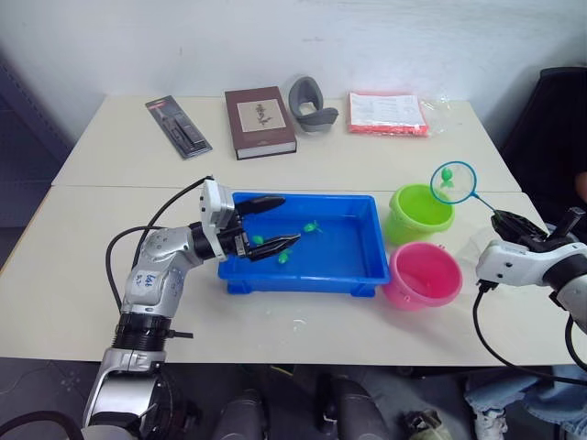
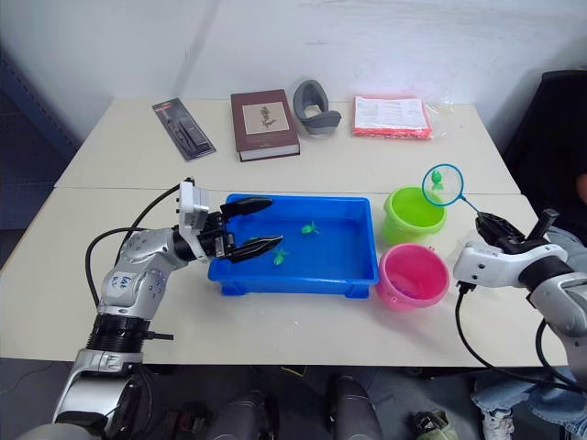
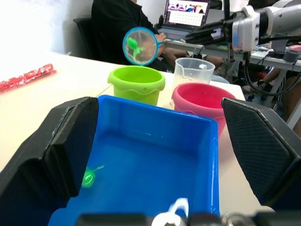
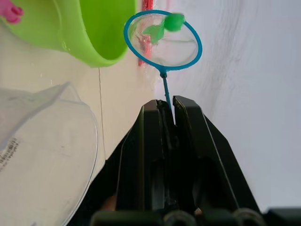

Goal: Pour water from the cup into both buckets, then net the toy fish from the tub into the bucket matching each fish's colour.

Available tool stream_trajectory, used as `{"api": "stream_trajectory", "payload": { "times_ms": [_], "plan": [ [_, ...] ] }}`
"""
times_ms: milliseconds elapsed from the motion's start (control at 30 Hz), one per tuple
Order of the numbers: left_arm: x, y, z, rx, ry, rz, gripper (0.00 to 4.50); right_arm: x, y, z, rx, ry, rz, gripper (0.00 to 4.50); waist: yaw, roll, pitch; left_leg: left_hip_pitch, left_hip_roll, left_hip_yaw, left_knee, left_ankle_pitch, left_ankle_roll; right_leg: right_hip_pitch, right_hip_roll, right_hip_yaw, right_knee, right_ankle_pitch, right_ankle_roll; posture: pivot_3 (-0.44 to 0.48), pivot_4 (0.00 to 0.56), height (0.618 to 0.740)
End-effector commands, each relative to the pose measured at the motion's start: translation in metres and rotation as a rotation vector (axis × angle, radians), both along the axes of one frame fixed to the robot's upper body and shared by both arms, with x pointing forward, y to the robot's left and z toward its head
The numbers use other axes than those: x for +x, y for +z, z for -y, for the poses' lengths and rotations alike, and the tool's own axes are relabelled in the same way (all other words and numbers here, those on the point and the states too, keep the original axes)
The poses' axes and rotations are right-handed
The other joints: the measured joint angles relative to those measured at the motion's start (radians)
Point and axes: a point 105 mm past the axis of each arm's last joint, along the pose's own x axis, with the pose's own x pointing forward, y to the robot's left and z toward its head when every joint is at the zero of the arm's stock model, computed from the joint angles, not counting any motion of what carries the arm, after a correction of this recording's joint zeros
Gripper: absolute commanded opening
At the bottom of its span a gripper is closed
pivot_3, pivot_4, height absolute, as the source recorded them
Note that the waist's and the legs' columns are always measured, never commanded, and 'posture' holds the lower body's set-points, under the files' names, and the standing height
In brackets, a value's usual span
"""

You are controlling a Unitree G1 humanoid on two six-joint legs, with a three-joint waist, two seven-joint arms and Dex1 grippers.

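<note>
The blue tub [image 1: 341, 249] lies mid-table with green toy fish [image 1: 314, 226] in it. Over its left end my left gripper [image 1: 273, 225] hangs open, with nothing between its fingers [image 3: 70, 146]. To the tub's right stand the lime green bucket [image 1: 415, 227] and, nearer me, the pink bucket [image 1: 424, 275]. My right gripper [image 4: 165, 104] is shut on the thin handle of the net [image 1: 454, 181]. The blue hoop is held just above the green bucket's far right rim, with a green fish [image 4: 173, 21] in the mesh. The clear cup [image 3: 197, 70] stands right of the pink bucket, beside my right arm.
Along the table's far side lie a black packaged tool [image 1: 178, 126], a brown book [image 1: 260, 121], a grey curved object [image 1: 312, 103] and a red-edged packet [image 1: 387, 113]. A dark-clothed person [image 1: 550, 128] sits past the right end. A seam [image 1: 138, 187] runs across the tabletop.
</note>
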Motion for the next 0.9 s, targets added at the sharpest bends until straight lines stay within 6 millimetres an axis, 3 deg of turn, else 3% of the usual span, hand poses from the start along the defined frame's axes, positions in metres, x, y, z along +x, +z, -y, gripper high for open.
{"api": "stream_trajectory", "payload": {
  "times_ms": [33, 100, 200, 300, 367, 500, 600, 700, 900],
  "plan": [
    [0.000, 0.010, 0.004, -0.002, -0.007, 0.048, 4.49, -0.002, 0.003, -0.002, -0.107, 0.077, 0.032, 0.00, 0.000, 0.000, 0.000, 0.000, 0.000, 0.000, 0.000, 0.000, 0.000, 0.000, 0.000, 0.000, 0.000, 0.000, 0.000, 0.000, 0.150, 0.740],
    [0.000, 0.011, 0.006, -0.003, -0.008, 0.051, 4.49, -0.005, -0.003, 0.000, -0.147, 0.099, 0.015, 0.00, 0.000, 0.000, 0.000, 0.000, 0.000, 0.000, 0.000, 0.000, 0.000, 0.000, 0.000, 0.000, 0.000, 0.000, 0.000, 0.000, 0.150, 0.740],
    [0.000, 0.012, 0.006, 0.000, -0.008, 0.055, 4.49, -0.007, 0.014, -0.003, -0.106, 0.130, 0.096, 0.00, -0.001, 0.000, 0.000, 0.000, 0.000, 0.000, 0.000, 0.000, -0.001, 0.000, 0.000, 0.000, 0.000, 0.000, 0.000, 0.000, 0.150, 0.740],
    [0.001, 0.010, 0.000, 0.005, 0.015, 0.053, 4.49, -0.007, 0.038, -0.022, 0.048, 0.186, 0.183, 0.00, -0.006, 0.000, 0.000, 0.000, 0.000, 0.000, 0.000, 0.001, -0.001, 0.000, 0.000, 0.001, 0.000, 0.000, 0.000, 0.000, 0.150, 0.740],
    [0.000, 0.009, -0.006, 0.014, 0.028, 0.050, 4.49, -0.006, 0.039, -0.037, 0.241, 0.215, 0.138, 0.00, -0.007, 0.000, 0.000, 0.001, 0.001, 0.002, 0.000, 0.001, -0.002, 0.000, 0.001, 0.002, 0.000, 0.000, 0.000, 0.000, 0.150, 0.740],
    [0.001, -0.001, -0.034, 0.089, 0.081, 0.039, 4.49, -0.008, 0.025, -0.102, 0.676, 0.332, -0.218, 0.00, -0.011, -0.001, 0.000, 0.002, 0.004, 0.000, -0.001, 0.003, -0.005, 0.000, 0.001, 0.002, 0.002, 0.000, 0.000, 0.000, 0.150, 0.740],
    [0.001, -0.005, -0.050, 0.140, 0.101, 0.042, 4.49, -0.015, 0.009, -0.129, 0.788, 0.329, -0.429, 0.00, -0.004, -0.001, 0.000, 0.002, 0.004, -0.003, 0.000, 0.003, -0.005, 0.000, 0.000, 0.000, 0.003, -0.001, -0.002, 0.000, 0.150, 0.740],
    [0.001, -0.005, -0.060, 0.165, 0.123, 0.050, 4.49, -0.016, 0.002, -0.145, 0.874, 0.286, -0.533, 0.00, 0.002, -0.001, 0.000, 0.000, 0.003, -0.005, 0.000, 0.002, -0.004, 0.000, -0.002, -0.002, 0.002, -0.001, -0.003, 0.000, 0.150, 0.740],
    [0.001, -0.006, -0.062, 0.165, 0.128, 0.056, 4.49, -0.028, -0.007, -0.166, 1.116, 0.204, -0.832, 0.00, 0.014, -0.001, 0.000, -0.003, 0.001, -0.007, 0.000, 0.000, 0.001, 0.000, -0.007, -0.007, 0.001, -0.001, -0.002, 0.000, 0.150, 0.740]
  ]
}}
